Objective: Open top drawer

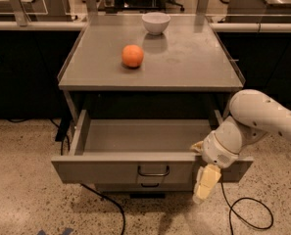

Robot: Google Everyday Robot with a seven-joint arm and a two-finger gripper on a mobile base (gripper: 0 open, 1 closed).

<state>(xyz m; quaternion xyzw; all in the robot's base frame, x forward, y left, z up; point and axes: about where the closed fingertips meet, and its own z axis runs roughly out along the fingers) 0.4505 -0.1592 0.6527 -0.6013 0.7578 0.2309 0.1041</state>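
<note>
The top drawer [106,170] is a wide grey metal drawer under the grey cabinet top. It stands pulled far out towards me, and its inside [145,136] shows bare. A small dark loop handle [153,172] sits at the centre of its flat front. My gripper [204,181] straddles the drawer's front near its right end, to the right of the handle and apart from it. The white arm [262,116] reaches in from the right. A lower drawer's small handle [147,184] peeks out just below the front.
An orange [133,56] and a white bowl [156,23] sit on the cabinet top [199,62]. Dark counters stand behind on both sides. Black cables lie on the speckled floor at the left [106,202] and right [250,214].
</note>
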